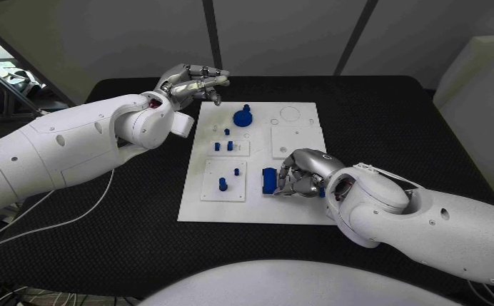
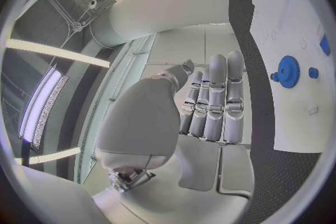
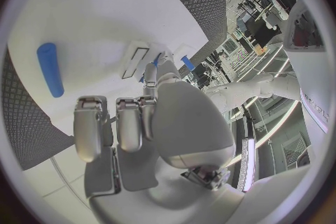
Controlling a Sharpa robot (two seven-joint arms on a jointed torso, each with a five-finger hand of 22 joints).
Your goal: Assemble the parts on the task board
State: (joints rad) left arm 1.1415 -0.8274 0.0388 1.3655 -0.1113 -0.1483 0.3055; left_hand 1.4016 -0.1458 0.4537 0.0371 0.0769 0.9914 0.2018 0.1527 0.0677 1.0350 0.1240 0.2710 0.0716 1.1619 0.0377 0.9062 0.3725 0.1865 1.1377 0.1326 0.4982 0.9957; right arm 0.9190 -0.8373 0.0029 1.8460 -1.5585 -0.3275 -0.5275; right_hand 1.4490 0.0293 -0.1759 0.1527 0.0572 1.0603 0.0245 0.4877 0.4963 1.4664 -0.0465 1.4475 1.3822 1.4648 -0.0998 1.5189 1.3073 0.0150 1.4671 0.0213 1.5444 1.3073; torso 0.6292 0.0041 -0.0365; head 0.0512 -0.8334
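Head view shows you the right hand (image 1: 300,172) raised over the near right part of the task board (image 1: 200,210), fingers curled in beside an upright blue block (image 1: 268,180); you cannot tell whether it grips anything. Your left hand (image 1: 191,82) hangs above the board's far left corner, fingers curled, holding nothing, with the blue gear (image 1: 243,117) just right of it.

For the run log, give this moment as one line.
left robot hand: raised, holds nothing | right robot hand: raised over board | gear: on board
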